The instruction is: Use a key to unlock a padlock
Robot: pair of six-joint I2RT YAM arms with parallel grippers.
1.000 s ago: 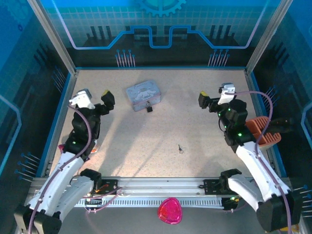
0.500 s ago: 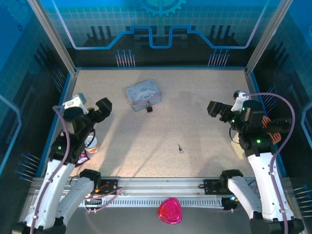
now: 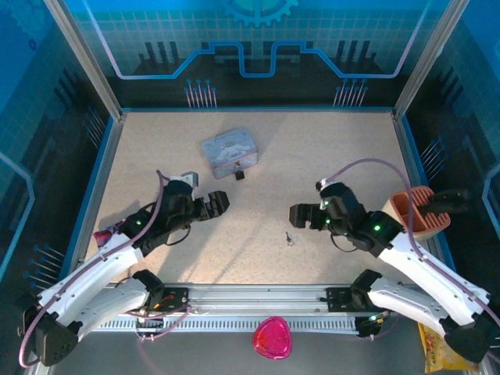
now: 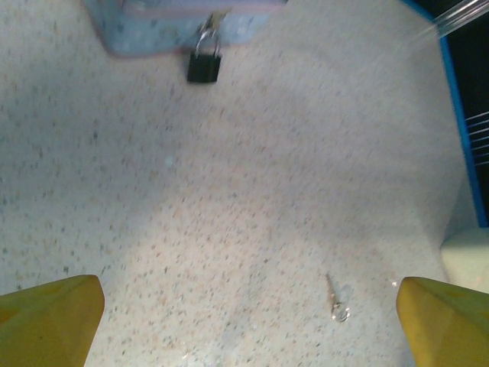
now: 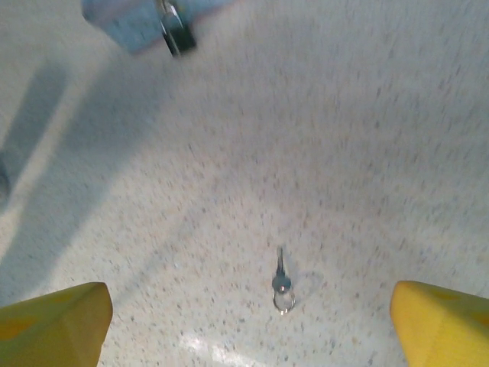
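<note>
Left tool (image 3: 217, 202) and right tool (image 3: 301, 215) wide, empty; tin (image 4: 153, 30) cropped at the frame edge above the padlock (image 4: 204, 67).

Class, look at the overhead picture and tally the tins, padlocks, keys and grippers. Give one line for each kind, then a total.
tin: 1
padlock: 1
key: 1
grippers: 2 (left gripper, right gripper)
Total: 5
</note>
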